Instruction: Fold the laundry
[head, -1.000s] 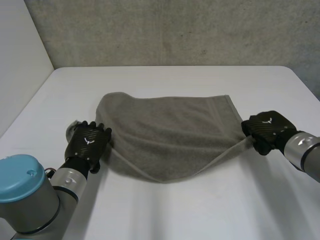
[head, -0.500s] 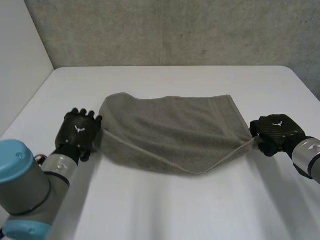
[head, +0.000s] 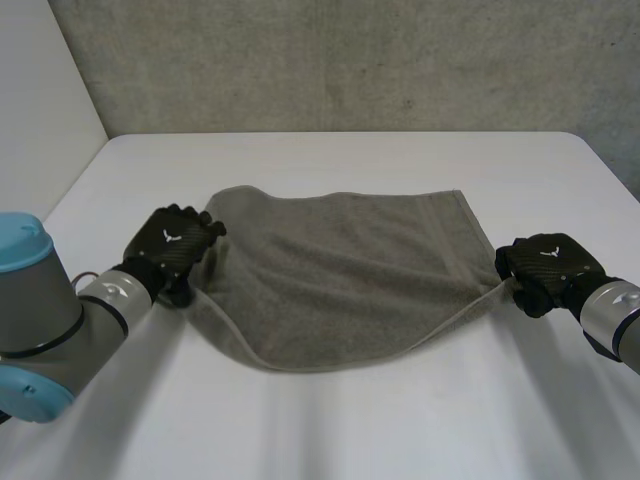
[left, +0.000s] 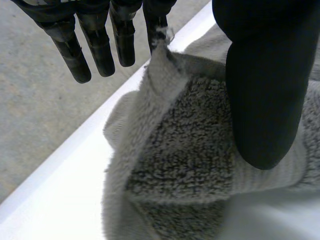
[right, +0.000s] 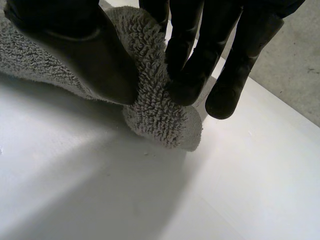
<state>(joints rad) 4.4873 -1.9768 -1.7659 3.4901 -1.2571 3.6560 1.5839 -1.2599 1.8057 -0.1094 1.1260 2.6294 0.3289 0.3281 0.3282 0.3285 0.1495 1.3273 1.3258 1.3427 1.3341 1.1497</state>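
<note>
A grey towel (head: 340, 270) lies spread across the middle of the white table (head: 330, 430), folded over on itself. My left hand (head: 175, 245) is at the towel's left edge. In the left wrist view its fingers (left: 100, 50) stand straight and spread above the towel (left: 185, 165), and its thumb rests on the cloth; a raised corner tip touches one finger. My right hand (head: 545, 265) is at the towel's right near corner. In the right wrist view that hand (right: 85, 50) pinches the bunched towel corner (right: 155, 110) between thumb and curled fingers (right: 200, 65), just above the table.
A concrete wall (head: 340, 60) stands behind the table's far edge. Bare white tabletop stretches in front of the towel and behind it.
My left hand has straightened its fingers and shifted farther up the towel's left edge. The towel's near edge has changed shape on the left. The right hand has stayed shut on its corner.
</note>
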